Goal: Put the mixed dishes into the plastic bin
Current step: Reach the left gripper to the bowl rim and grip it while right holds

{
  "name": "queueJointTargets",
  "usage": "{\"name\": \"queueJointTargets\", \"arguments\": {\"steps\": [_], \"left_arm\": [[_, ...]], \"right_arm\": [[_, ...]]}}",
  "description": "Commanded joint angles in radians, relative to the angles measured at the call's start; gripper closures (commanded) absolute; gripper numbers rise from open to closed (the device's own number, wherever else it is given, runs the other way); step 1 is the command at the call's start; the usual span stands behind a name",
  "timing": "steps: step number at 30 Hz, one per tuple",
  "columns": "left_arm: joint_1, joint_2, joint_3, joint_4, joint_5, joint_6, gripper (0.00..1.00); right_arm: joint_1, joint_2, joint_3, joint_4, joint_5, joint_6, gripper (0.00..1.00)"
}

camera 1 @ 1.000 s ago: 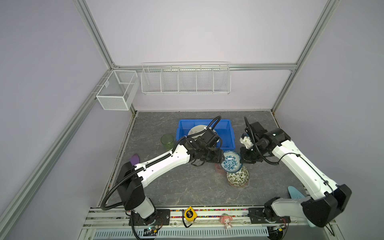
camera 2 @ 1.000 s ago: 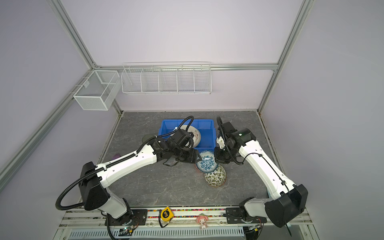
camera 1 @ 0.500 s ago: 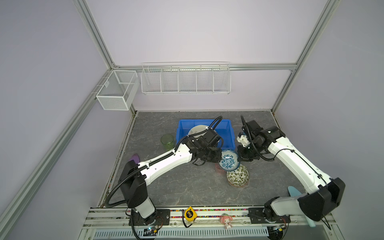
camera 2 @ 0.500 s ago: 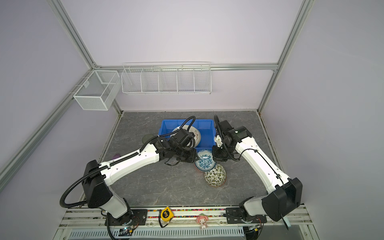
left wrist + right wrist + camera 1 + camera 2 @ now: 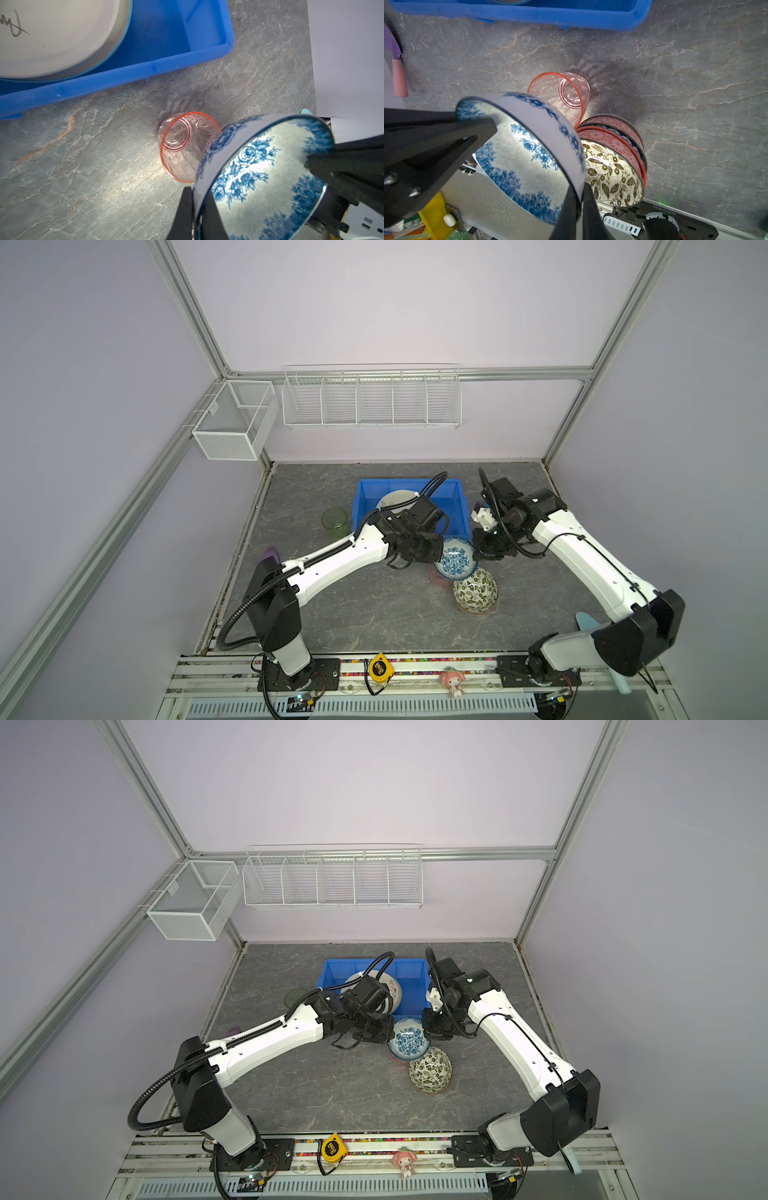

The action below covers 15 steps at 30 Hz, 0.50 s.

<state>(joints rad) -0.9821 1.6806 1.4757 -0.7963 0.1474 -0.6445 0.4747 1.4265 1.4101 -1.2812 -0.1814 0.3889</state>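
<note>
Bowl near bin rim, over cup

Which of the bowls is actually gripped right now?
The blue floral bowl: left gripper and right gripper each pinch its rim, opposite sides. The leaf-print bowl sits ungripped atop the red-patterned bowls.

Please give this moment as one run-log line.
left gripper: shut on blue floral bowl | right gripper: shut on same bowl, opposite rim | bowl: off table, outside plastic bin | pink cup: on table
</note>
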Motion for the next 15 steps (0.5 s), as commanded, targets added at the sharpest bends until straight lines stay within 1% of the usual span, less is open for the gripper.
{"name": "queueJointTargets", "arguments": {"steps": [1,4,7,9,12,14,15], "left_arm": [[-0.006,0.011,0.036,-0.028,0.016,0.019,1.0],[-0.006,0.01,0.041,-0.035,0.003,0.019,1.0],[-0.006,0.011,0.051,-0.044,-0.003,0.02,1.0],[-0.004,0.01,0.056,-0.05,-0.012,0.022,1.0],[-0.003,0.004,0.061,-0.056,-0.024,0.023,1.0],[0.001,0.001,0.062,-0.059,-0.025,0.025,1.0],[0.004,0.001,0.064,-0.06,-0.025,0.026,1.0]], "right_arm": [[0.001,-0.001,0.035,0.061,-0.067,-0.016,0.93],[0.002,-0.002,0.038,0.072,-0.069,-0.013,0.93],[0.003,-0.005,0.043,0.08,-0.067,-0.011,0.89],[0.002,-0.007,0.046,0.088,-0.061,-0.008,0.84],[-0.001,-0.008,0.046,0.1,-0.064,-0.004,0.79],[-0.002,-0.008,0.047,0.105,-0.063,-0.001,0.72],[-0.003,-0.008,0.049,0.108,-0.063,-0.001,0.71]]}}
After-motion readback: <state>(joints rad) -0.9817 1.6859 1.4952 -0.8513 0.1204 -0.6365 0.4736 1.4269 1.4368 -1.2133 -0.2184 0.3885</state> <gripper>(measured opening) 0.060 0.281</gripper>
